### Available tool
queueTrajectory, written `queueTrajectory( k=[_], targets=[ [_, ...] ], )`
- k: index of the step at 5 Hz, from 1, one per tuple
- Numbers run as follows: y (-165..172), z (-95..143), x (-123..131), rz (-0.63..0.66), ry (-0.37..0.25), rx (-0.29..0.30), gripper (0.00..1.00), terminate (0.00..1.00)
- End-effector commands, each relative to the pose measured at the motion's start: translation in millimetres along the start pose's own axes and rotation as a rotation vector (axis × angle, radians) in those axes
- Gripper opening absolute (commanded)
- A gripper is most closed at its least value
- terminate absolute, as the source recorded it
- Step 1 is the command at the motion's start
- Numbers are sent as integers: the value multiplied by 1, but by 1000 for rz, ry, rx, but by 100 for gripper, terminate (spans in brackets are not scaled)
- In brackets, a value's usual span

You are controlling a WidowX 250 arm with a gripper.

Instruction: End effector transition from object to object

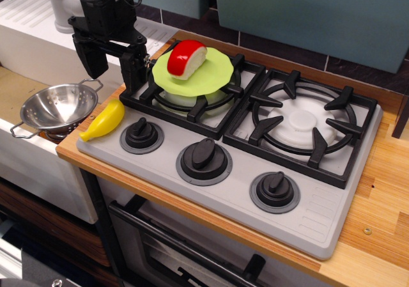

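My black gripper [108,66] hangs open and empty over the left edge of the stove, its two fingers pointing down. It is just above and behind a yellow banana [103,121] that lies on the stove's front left corner. A red and white sushi piece [186,59] lies on a light green plate [204,75] on the back left burner, to the right of the gripper and apart from it.
A steel colander [56,106] sits in the sink to the left. A grey faucet [64,12] stands at the back left. The stove [319,204] has three black knobs along its front and a bare right burner [300,121].
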State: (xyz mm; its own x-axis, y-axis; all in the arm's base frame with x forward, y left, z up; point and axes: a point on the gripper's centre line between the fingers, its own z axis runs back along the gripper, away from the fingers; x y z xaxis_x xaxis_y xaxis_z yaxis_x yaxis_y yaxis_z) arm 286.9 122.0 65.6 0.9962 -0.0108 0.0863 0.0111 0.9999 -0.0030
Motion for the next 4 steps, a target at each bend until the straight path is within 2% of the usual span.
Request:
queueTrajectory(
  k=[1,4],
  targets=[
    [-5,16,-4,27,-68,19,100,0],
    [-9,1,-14,25,-95,11,100,0]
  ],
)
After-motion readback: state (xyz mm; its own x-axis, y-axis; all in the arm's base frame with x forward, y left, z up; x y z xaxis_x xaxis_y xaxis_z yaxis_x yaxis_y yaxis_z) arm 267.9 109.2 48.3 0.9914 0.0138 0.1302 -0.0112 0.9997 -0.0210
